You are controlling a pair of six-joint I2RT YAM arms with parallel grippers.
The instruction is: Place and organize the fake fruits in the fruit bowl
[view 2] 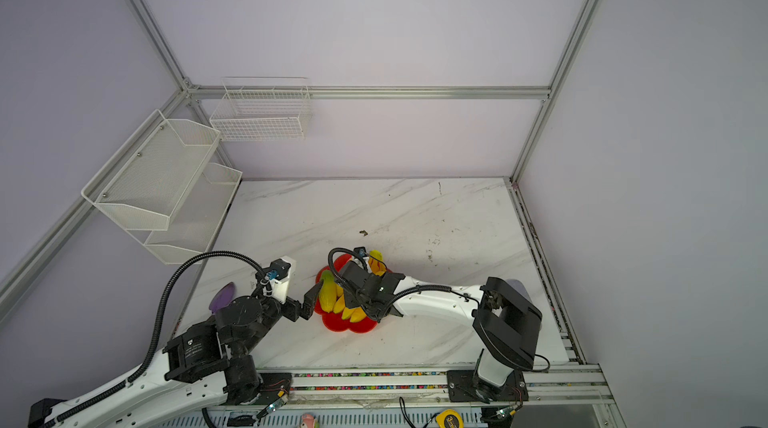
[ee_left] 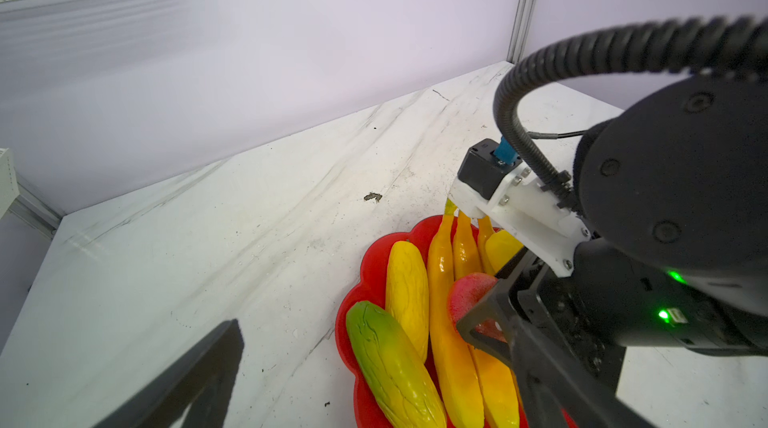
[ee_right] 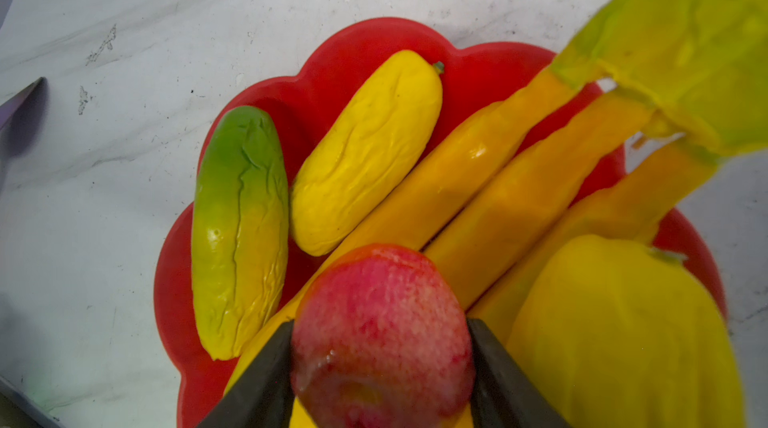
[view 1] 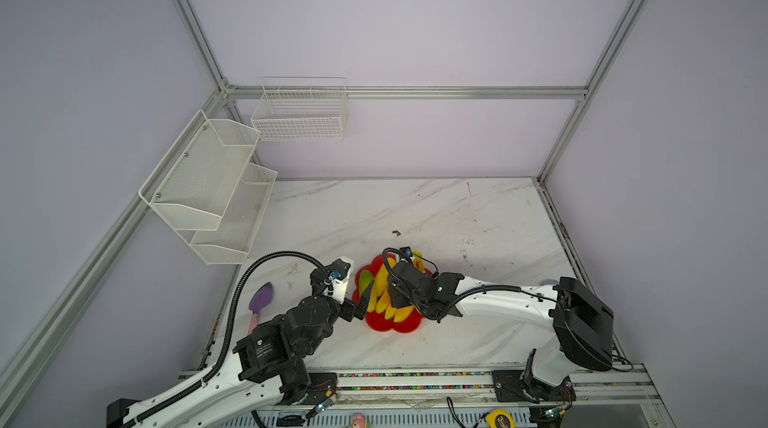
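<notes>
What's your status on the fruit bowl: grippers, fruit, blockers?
Right gripper shut on red apple, over banana bunch in fruit bowl. Left gripper open, empty, beside bowl. Three oblong fruits already in. No obstruction.

Item count: one desk; one bowl; one banana bunch, three bananas showing; two yellow fruits, being one yellow fruit and another yellow fruit; one green fruit; one apple; one purple scoop; one wire basket; one mesh rack, two tiers; one tape measure.
</notes>
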